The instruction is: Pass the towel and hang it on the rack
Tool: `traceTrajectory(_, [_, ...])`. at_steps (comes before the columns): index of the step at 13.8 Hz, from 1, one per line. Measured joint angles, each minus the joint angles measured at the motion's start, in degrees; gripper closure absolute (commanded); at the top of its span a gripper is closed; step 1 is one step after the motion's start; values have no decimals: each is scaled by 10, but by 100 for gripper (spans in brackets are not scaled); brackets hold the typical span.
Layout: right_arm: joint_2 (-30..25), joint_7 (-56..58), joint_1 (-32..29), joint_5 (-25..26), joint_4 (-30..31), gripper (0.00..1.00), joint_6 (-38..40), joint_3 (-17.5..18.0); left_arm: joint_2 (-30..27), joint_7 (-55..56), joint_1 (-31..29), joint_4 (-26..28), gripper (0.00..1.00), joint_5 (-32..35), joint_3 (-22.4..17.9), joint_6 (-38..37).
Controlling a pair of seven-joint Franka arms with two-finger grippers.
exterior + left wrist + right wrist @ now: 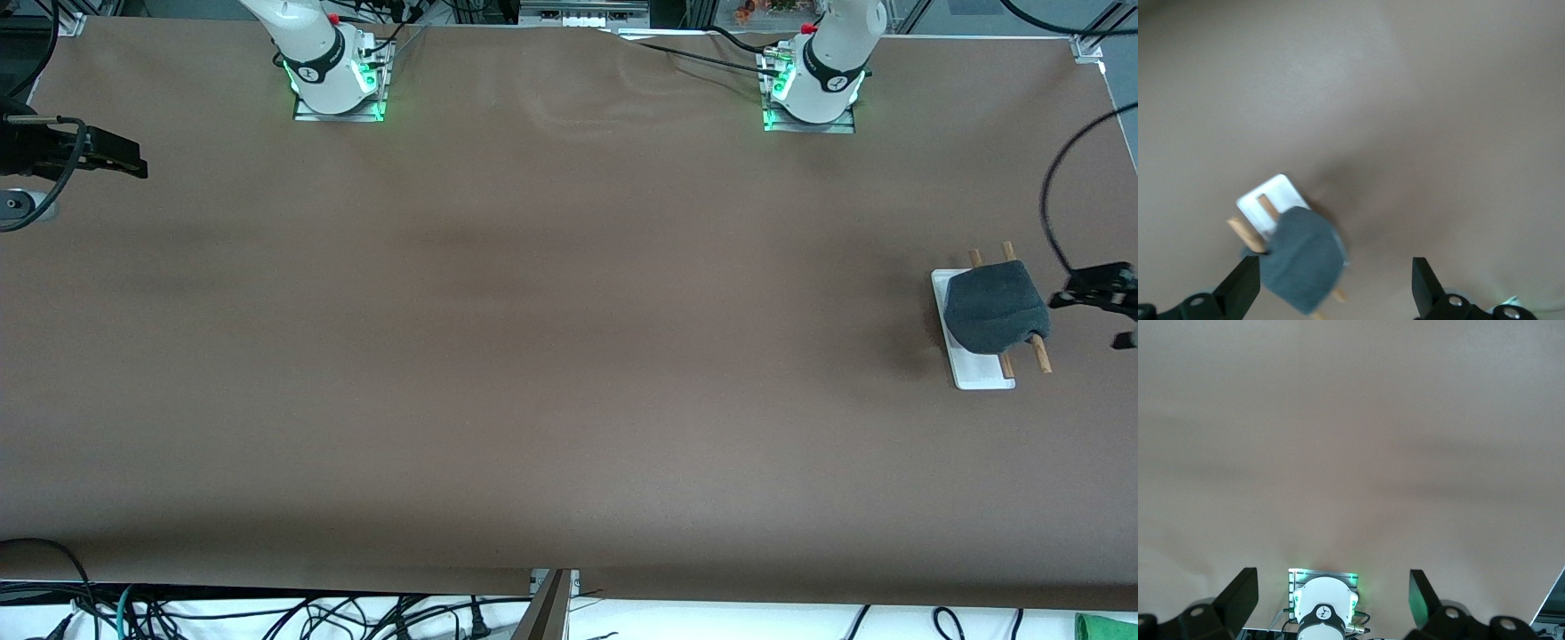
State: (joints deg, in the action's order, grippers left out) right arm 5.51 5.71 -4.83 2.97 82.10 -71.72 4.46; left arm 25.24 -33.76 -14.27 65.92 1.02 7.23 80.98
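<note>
Brown paper covers the whole table (533, 356), wide and bare across its middle. Up at the robots' edge, both arm bases glow green. Down toward the left arm's end stands the rack (971, 363): a flat white base plate with two thin wooden rods running side by side above it. And the towel (994, 306) is on it, a soft dark grey cloth draped over both rods, covering their middle, with the rod ends poking out on either side. No pink shows from here, only grey. The left gripper (1102, 307) hangs just beside the rack at the table's end, its fingers (1241, 287) spread wide, gripping nothing. The right gripper (116, 160) waits over its own end of the table, jaws wide apart too, hands empty.
</note>
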Motion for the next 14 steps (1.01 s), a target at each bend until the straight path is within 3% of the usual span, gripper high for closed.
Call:
traceTrajectory(5, [2, 0, 0, 0, 0, 0, 0, 0, -124, 226, 101, 130, 0, 0, -4, 5])
traceTrajectory(7, [2, 0, 0, 0, -1, 0, 0, 0, -176, 289, 129, 195, 0, 0, -8, 49])
traceTrajectory(10, [3, 0, 0, 0, -1, 0, 0, 0, -245, 310, 135, 289, 0, 0, -14, 123])
traceTrajectory(14, [3, 0, 0, 0, -1, 0, 0, 0, -275, 311, 136, 358, 0, 0, -17, 168])
